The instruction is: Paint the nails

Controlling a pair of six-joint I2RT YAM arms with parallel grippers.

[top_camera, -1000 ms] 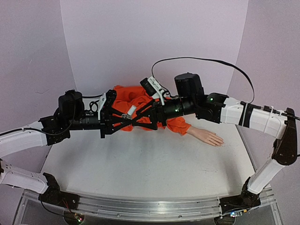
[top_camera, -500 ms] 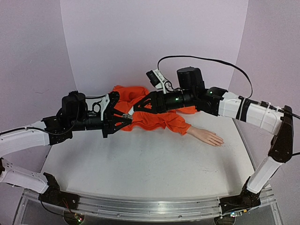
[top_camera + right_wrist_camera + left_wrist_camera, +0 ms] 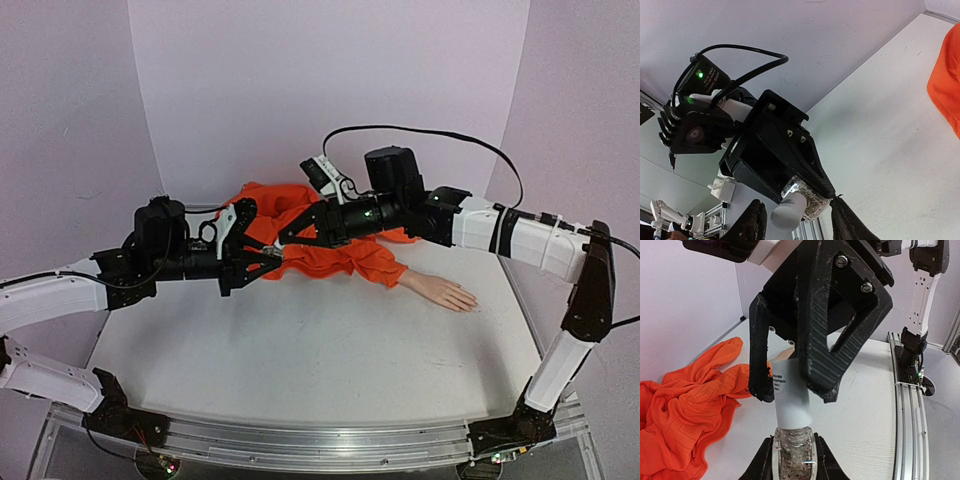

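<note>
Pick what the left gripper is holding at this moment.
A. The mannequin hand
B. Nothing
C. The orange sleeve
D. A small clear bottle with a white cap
D: in the left wrist view, the left gripper is shut on the clear lower part of the bottle, with the white cap sticking out beyond the fingers.

Nails (image 3: 470, 301) too small, indistinct.
</note>
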